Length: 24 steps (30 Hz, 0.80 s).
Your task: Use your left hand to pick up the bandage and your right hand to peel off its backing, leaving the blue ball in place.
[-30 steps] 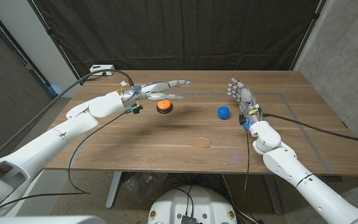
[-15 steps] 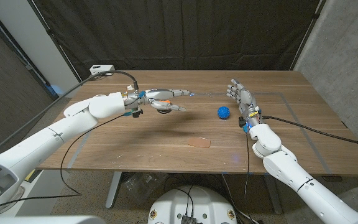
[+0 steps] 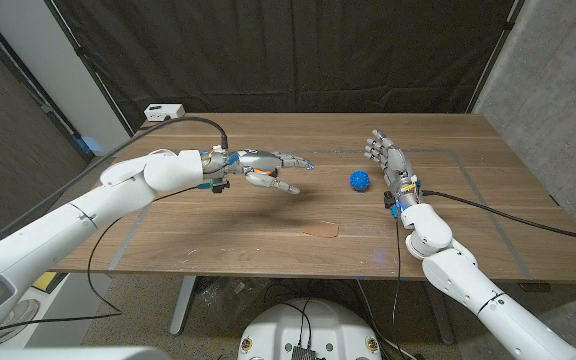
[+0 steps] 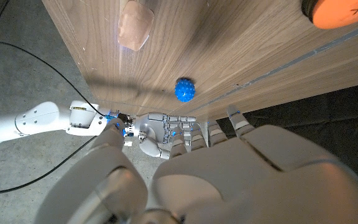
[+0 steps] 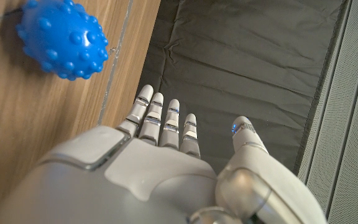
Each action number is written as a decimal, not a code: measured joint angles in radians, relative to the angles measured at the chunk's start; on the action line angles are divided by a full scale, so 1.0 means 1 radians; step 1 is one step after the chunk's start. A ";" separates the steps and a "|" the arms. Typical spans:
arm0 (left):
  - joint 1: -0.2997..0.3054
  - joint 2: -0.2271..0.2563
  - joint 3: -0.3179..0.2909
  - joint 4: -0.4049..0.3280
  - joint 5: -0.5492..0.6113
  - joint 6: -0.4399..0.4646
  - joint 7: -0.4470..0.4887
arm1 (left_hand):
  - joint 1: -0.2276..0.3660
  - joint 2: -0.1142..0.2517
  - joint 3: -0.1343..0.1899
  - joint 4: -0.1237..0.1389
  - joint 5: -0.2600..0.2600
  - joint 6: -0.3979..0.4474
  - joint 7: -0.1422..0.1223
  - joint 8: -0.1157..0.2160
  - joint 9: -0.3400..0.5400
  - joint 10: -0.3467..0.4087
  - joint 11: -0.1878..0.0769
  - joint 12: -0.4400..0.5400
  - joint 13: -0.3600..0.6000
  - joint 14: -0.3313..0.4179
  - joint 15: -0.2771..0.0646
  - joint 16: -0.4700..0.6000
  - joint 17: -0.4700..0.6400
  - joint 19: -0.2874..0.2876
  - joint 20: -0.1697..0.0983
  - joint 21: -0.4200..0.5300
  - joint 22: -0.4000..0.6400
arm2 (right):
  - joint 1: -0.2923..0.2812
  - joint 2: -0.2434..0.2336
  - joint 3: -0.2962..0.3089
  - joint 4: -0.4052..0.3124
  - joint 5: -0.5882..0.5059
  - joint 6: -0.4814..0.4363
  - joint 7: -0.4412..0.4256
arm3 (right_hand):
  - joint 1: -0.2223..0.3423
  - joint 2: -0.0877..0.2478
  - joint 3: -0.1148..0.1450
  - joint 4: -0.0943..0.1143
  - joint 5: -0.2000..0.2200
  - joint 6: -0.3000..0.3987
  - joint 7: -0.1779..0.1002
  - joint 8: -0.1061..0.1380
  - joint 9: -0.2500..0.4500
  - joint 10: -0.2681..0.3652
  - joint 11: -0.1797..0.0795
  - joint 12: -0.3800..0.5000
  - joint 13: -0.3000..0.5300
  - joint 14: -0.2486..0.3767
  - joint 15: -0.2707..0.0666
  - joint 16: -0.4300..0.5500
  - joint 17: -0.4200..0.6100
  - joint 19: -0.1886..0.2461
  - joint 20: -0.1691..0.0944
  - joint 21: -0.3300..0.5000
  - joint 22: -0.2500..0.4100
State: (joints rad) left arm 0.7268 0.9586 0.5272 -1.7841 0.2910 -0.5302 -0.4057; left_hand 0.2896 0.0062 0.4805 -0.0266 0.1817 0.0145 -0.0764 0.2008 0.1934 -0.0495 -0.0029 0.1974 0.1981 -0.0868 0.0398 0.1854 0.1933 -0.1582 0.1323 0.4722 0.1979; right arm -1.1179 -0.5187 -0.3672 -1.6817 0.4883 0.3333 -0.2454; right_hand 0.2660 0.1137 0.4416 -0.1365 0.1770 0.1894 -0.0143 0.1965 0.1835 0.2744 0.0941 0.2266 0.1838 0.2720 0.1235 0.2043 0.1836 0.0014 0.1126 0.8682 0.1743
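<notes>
Lying flat, tan bandage (image 3: 320, 229) near knobbly blue ball (image 3: 359, 180).

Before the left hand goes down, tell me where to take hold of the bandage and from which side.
Take the bandage by its left short end, coming from above and from the left hand's side. It lies flat on the table near the front edge, with its long side across the table. A pinch at one end probably leaves the other end free for the right hand.
</notes>
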 measured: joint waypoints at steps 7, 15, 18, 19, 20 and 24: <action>-0.008 0.021 0.002 -0.049 0.047 0.047 -0.055 | 0.003 0.002 -0.004 -0.004 0.000 0.020 0.023 0.014 0.005 -0.008 0.003 0.000 0.000 -0.012 0.001 -0.005 0.000 -0.007 -0.004 -0.008 0.001 | -0.001 0.007 0.000 0.014 0.000 0.016 0.010 | 0.000 0.000 0.000 0.000 0.000 0.004 -0.004 0.000 0.000 0.000 0.000 0.000 0.000 0.000 0.000 0.000 0.000 0.000 0.000 -0.007 0.000; -0.045 0.035 0.024 -0.112 0.117 0.095 -0.135 | 0.016 -0.006 -0.004 -0.017 0.000 0.042 0.013 0.022 0.005 0.000 0.003 0.000 0.000 -0.027 0.005 -0.005 0.000 -0.008 -0.013 -0.008 0.005 | -0.001 0.013 -0.002 0.030 0.004 0.033 0.023 | 0.000 0.000 0.000 0.000 0.000 0.004 -0.004 0.000 0.000 0.000 0.000 0.000 0.000 0.000 0.000 0.000 0.000 0.000 0.000 -0.011 0.000; -0.064 0.033 0.040 -0.123 0.144 0.105 -0.166 | 0.032 -0.008 -0.003 -0.025 0.000 0.064 0.009 0.028 0.005 -0.005 0.000 0.000 0.000 -0.030 0.009 -0.005 0.000 -0.003 -0.019 -0.008 0.005 | -0.002 0.015 -0.002 0.035 0.007 0.039 0.026 | 0.000 0.000 0.000 0.000 0.000 0.004 -0.004 0.000 0.000 0.000 0.000 0.000 0.000 0.000 0.000 0.000 0.000 0.000 0.000 -0.012 0.000; -0.071 0.031 0.045 -0.127 0.152 0.107 -0.175 | 0.041 -0.017 -0.005 -0.027 0.000 0.075 0.009 0.034 0.005 -0.007 0.002 0.000 0.000 -0.030 0.009 -0.005 0.000 -0.003 -0.019 -0.008 0.005 | -0.003 0.015 -0.002 0.037 0.008 0.041 0.027 | 0.000 0.000 0.000 0.000 0.000 0.004 -0.004 0.000 0.000 0.000 0.000 0.000 0.000 0.000 0.000 0.000 0.000 0.000 0.000 -0.012 0.000; -0.074 0.030 0.048 -0.128 0.158 0.107 -0.183 | 0.041 -0.017 -0.004 -0.035 0.004 0.087 0.007 0.037 0.005 -0.008 0.003 0.000 0.000 -0.030 0.009 -0.005 0.000 0.000 -0.021 -0.008 0.005 | -0.003 0.015 -0.002 0.039 0.009 0.043 0.028 | 0.000 0.000 0.000 0.000 0.000 0.005 -0.004 0.000 0.000 0.000 0.000 0.000 0.000 0.000 0.000 0.000 0.000 0.000 0.000 -0.012 0.000; -0.103 0.019 0.070 -0.138 0.201 0.109 -0.220 | 0.077 -0.032 0.000 -0.058 0.011 0.144 -0.004 0.059 0.005 -0.008 0.003 0.003 0.000 -0.030 0.009 0.000 0.000 0.008 -0.030 -0.008 0.005 | -0.004 0.019 -0.001 0.052 0.012 0.056 0.033 | -0.004 -0.004 0.000 0.000 0.000 0.026 -0.003 0.000 0.000 0.008 0.000 0.000 0.000 0.000 0.000 0.000 0.000 0.000 0.000 -0.012 0.000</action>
State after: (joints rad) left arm 0.6238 0.9771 0.5969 -1.9224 0.4918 -0.4216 -0.6258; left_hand 0.3667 -0.0261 0.4803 -0.0849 0.1925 0.1580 -0.0800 0.2594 0.1980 -0.0575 -0.0004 0.2008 0.1980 -0.1169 0.0483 0.1855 0.1932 -0.1500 0.1028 0.4644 0.2026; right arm -1.1215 -0.4999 -0.3680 -1.6298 0.5007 0.3891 -0.2124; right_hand 0.2619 0.1096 0.4415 -0.1364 0.1770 0.2149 -0.0174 0.1965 0.1835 0.2821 0.0938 0.2266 0.1838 0.2720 0.1234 0.2043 0.1836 0.0012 0.1125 0.8566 0.1743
